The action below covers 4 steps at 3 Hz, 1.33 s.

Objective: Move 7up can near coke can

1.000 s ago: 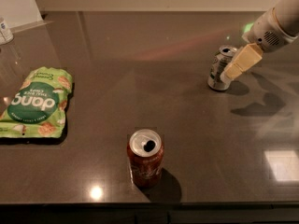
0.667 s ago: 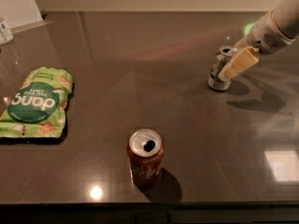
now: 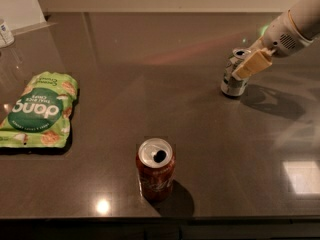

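Observation:
The 7up can (image 3: 231, 81) is silver-grey and stands upright at the far right of the dark table. My gripper (image 3: 246, 68) is right at it, coming in from the upper right on a white arm (image 3: 292, 26), and a tan part of it overlaps the can's upper right side. The coke can (image 3: 155, 170) is red with a silver top and stands upright near the table's front edge, in the middle. It is well apart from the 7up can, to that can's lower left.
A green snack bag (image 3: 39, 109) lies flat at the left of the table. A small white container (image 3: 5, 33) stands at the far left edge. The table's front edge (image 3: 160, 218) runs just below the coke can.
My gripper has shifted slightly left, closer onto the 7up can. Both cans and the bag stay where they were.

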Each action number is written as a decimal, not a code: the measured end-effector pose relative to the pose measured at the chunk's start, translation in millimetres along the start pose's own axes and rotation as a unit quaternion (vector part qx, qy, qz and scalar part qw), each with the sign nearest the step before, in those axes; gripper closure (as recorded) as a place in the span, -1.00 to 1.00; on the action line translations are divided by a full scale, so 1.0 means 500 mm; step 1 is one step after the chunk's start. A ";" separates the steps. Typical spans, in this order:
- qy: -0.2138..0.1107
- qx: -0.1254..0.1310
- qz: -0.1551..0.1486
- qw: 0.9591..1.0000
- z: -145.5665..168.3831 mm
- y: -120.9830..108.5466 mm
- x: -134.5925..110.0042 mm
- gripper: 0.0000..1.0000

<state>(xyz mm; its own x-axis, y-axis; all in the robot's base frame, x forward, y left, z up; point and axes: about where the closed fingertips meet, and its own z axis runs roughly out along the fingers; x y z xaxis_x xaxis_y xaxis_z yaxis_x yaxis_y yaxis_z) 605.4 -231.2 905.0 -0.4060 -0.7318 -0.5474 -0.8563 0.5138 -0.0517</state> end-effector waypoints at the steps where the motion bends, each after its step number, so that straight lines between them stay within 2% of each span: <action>1: -0.013 -0.021 -0.016 1.000 -0.010 0.032 -0.011 0.86; 2: -0.023 -0.053 -0.051 0.997 -0.035 0.088 -0.030 1.00; 3: -0.023 -0.086 -0.086 0.992 -0.063 0.162 -0.040 1.00; 4: -0.020 -0.115 -0.122 0.986 -0.083 0.235 -0.044 1.00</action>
<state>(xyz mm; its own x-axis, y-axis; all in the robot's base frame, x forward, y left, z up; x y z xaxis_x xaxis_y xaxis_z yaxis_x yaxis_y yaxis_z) 500.8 -173.3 945.5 -0.1709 -0.8000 -0.5752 -0.9783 0.2074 0.0023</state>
